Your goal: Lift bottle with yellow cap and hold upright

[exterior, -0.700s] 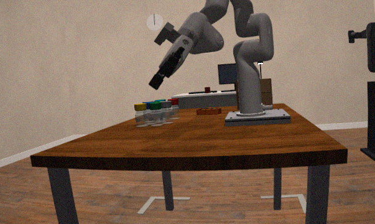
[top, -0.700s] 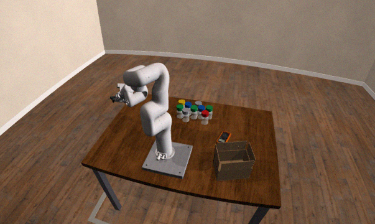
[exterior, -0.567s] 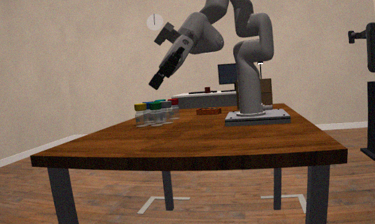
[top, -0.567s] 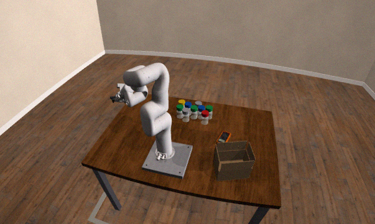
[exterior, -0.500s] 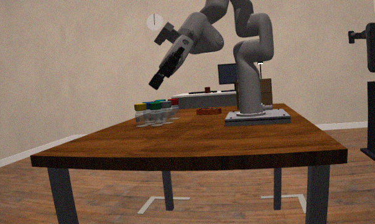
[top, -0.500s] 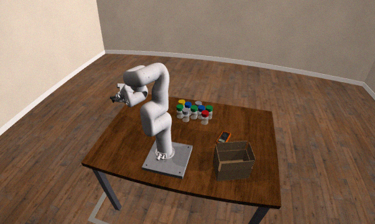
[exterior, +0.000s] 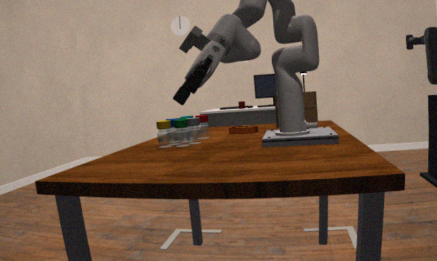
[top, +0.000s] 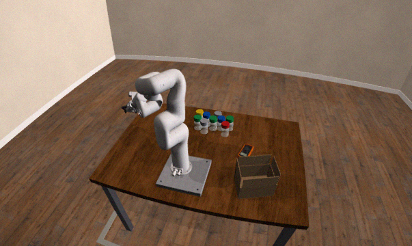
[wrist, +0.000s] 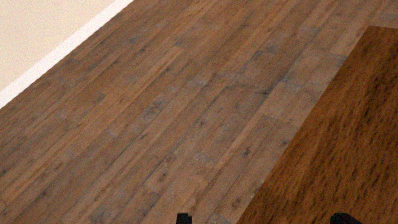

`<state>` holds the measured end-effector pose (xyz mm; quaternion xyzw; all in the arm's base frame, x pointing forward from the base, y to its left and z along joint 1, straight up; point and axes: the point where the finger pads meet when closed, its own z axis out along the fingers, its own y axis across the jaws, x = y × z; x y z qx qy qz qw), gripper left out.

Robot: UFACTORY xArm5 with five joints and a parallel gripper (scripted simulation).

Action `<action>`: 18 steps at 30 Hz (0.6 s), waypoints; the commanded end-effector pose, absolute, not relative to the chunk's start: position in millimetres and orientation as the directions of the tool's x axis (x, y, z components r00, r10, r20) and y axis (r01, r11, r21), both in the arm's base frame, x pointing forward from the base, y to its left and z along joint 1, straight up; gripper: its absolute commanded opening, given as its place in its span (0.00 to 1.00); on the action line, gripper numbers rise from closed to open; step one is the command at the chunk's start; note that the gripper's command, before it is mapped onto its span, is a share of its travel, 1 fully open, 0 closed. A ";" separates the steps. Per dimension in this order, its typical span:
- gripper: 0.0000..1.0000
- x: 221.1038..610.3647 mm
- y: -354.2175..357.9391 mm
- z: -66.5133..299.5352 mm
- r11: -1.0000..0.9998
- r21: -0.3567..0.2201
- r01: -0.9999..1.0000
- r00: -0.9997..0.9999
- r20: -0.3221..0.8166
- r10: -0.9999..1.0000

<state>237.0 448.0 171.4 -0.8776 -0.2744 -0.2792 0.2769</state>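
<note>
The bottle with the yellow cap stands upright at the far left corner of a tight cluster of several small clear bottles on the table; in the exterior view the yellow-capped bottle is at the cluster's near left end. The other bottles have green, blue, grey and red caps and all stand upright. My gripper is open and empty, high above the table and tilted downward, off to the side of the cluster near the table's edge. In the wrist view only the two fingertips show, over floor and the table edge; no bottle is in that view.
An open cardboard box stands on the table near the arm's base plate. A small orange device lies flat between the box and the bottles. A second dark arm stands on a pedestal beyond the table.
</note>
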 end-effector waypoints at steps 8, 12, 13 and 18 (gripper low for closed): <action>0.79 257.1 441.3 174.2 -0.742 -0.353 0.570 0.741 0.611 0.278; 0.79 271.2 434.9 175.1 -0.774 -0.366 0.517 0.774 0.585 0.241; 0.79 271.2 434.9 175.1 -0.774 -0.366 0.517 0.774 0.585 0.241; 0.79 294.4 422.7 177.0 -0.821 -0.383 0.424 0.823 0.542 0.172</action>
